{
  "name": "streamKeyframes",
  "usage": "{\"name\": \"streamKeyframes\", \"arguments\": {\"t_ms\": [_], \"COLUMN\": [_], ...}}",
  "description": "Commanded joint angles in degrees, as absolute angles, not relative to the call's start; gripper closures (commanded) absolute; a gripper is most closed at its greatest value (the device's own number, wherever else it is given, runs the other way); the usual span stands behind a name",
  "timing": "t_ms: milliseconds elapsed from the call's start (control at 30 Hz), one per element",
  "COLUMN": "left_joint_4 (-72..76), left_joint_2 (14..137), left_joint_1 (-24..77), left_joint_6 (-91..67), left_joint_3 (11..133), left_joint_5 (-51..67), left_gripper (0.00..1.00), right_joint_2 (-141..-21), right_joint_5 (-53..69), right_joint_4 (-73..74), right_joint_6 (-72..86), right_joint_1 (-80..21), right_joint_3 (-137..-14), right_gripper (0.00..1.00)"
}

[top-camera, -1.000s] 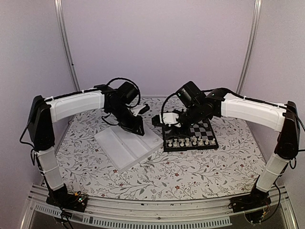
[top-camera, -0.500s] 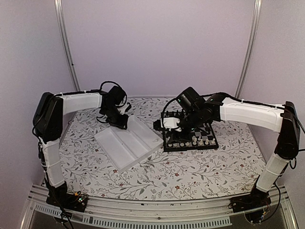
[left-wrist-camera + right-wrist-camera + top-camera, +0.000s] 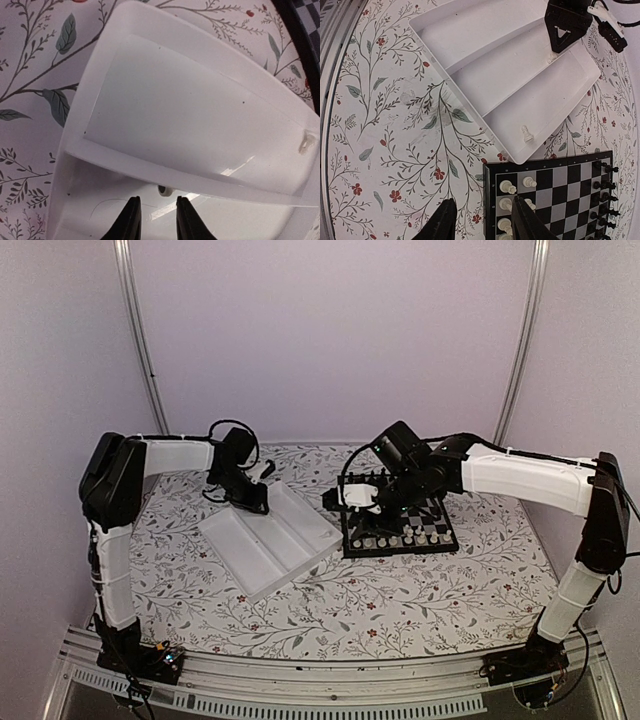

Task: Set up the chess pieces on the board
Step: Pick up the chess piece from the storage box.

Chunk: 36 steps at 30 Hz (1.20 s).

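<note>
Left end effector (image 3: 156,220), fingers barely parted and empty, hangs over the tray (image 3: 82,105). What looks like a tiny white chess piece (image 3: 165,190) sits just above its tips at lower centre, with a second piece (image 3: 306,141) at far right. Right end effector (image 3: 482,220) is partly open and empty beside the board (image 3: 490,200), so the left arm is nearer

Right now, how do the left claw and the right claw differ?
The left claw hangs over the middle compartment of the tray; the right claw straddles the edge of the board. A small pale thing lies just ahead of the left claw; standing white pieces sit between the fingers of the right claw in its view. Both are open and hold nothing.
</note>
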<state>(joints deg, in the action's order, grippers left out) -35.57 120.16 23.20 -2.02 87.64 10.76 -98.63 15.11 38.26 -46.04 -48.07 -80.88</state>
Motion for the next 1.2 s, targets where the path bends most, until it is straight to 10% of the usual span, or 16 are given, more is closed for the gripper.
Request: {"name": "streamKeyframes", "arguments": {"t_ms": [0,1167], "left_joint_4": [-33.02,-21.38], "left_joint_2": [121.43,107.25], "left_joint_1": [22.76,22.71], "left_joint_6": [-0.53,-3.46], "left_joint_3": [86.97,69.51], "left_joint_5": [12.79,25.77], "left_gripper": [0.74,1.00], "right_joint_2": [-99.39,-108.25], "right_joint_5": [15.48,24.83], "right_joint_4": [37.62,35.53], "right_joint_6": [-45.36,-36.69], "right_joint_1": [-47.60,-45.04], "right_joint_3": [-81.47,-94.66], "right_gripper": [0.59,0.59]}}
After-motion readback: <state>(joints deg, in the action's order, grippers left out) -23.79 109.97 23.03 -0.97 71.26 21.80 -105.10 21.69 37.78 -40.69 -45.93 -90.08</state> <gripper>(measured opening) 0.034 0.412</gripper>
